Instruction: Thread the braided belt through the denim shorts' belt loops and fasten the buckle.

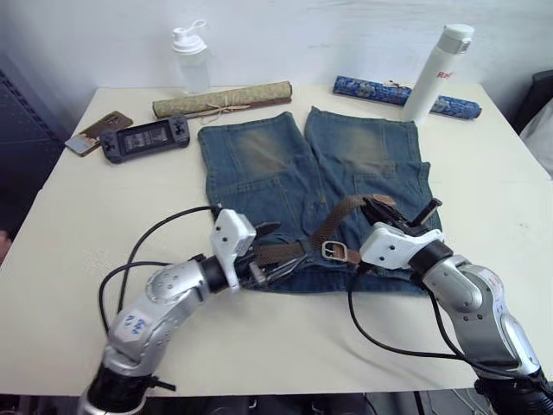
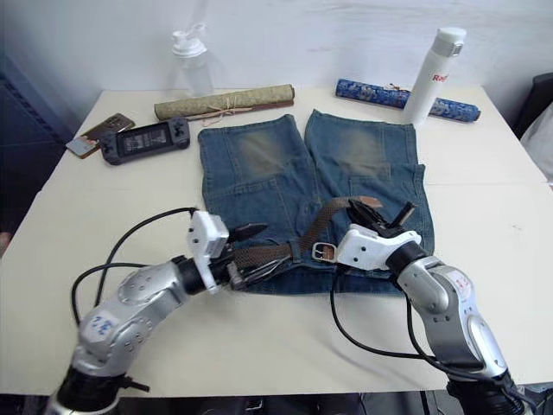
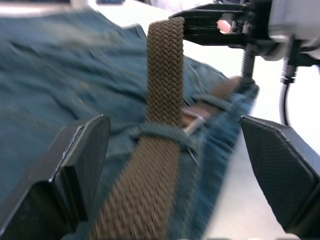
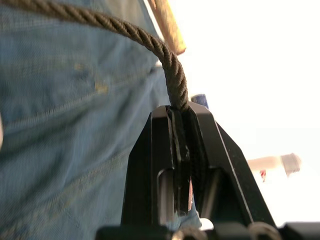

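Note:
The denim shorts (image 1: pixel 285 173) lie flat mid-table, waistband toward me. Along the waistband runs the braided belt (image 1: pixel 281 252), passing under a belt loop (image 3: pixel 160 134). Its silver buckle (image 1: pixel 340 251) rests near the waistband's middle. From beside the buckle the strap rises in an arc to its tan end tab (image 1: pixel 383 200). My right gripper (image 1: pixel 375 207) is shut on that raised strap (image 4: pixel 165 55), just short of the tab. My left gripper (image 1: pixel 271 250) is open at the waistband's left part, one finger on each side of the belt (image 3: pixel 150 190) without touching it.
At the table's far edge stand a clear bottle (image 1: pixel 190 59) and a white bottle (image 1: pixel 439 73), with an olive rolled mat (image 1: pixel 223 99) and a blue rolled mat (image 1: pixel 406 95) between. A handheld console (image 1: pixel 145 138) and a phone (image 1: pixel 98 131) lie far left.

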`<state>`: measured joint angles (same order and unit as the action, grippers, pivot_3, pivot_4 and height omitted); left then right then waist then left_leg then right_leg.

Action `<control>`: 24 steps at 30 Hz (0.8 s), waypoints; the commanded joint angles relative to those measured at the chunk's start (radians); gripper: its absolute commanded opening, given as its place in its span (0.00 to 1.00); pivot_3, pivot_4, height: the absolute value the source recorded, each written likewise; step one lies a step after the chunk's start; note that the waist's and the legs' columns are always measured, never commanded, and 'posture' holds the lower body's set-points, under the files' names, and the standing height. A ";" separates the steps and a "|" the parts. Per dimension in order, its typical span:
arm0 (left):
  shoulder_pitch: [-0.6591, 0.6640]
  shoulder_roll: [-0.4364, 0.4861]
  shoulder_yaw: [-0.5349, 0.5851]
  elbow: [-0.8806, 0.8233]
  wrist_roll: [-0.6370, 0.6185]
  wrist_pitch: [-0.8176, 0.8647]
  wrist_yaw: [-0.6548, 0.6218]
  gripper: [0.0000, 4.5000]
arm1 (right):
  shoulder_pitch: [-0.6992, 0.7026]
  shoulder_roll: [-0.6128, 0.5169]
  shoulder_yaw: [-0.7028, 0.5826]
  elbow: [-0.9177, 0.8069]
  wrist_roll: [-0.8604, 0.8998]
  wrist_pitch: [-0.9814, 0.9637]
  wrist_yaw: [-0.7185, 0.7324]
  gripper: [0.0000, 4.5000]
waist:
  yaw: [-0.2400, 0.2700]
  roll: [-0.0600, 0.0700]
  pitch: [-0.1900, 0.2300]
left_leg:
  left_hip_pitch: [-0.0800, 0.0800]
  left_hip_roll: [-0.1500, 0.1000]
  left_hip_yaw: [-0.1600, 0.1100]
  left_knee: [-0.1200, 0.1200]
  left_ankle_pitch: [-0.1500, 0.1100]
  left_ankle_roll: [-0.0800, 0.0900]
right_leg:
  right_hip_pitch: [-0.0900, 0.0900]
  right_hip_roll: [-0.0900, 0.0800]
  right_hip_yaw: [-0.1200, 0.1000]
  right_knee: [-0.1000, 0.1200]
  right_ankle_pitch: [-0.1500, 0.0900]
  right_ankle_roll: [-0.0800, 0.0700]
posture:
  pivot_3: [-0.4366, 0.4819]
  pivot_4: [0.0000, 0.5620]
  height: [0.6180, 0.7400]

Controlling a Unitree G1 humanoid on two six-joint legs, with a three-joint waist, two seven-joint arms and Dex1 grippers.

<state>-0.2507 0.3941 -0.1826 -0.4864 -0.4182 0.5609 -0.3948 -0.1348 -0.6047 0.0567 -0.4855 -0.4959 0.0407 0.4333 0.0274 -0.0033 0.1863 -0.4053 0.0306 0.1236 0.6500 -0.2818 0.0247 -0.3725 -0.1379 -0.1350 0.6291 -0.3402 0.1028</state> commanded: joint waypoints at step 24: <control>-0.236 -0.139 -0.200 0.057 0.386 0.060 0.080 1.00 | -0.064 0.057 0.110 -0.112 -0.125 0.035 0.071 0.01 | -0.003 -0.001 0.000 | -0.001 0.000 0.001 0.002 0.001 0.000 | -0.001 0.001 0.000 0.003 0.000 0.000 | 0.48 0.27 0.82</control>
<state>-0.4685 0.2713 -0.3766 -0.4145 -0.0506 0.6248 -0.3257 -0.1947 -0.5554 0.1615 -0.5484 -0.6111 0.0871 0.5092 0.0240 -0.0038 0.1866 -0.4063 0.0310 0.1243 0.6519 -0.2806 0.0249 -0.3740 -0.1372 -0.1346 0.6319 -0.3401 0.1032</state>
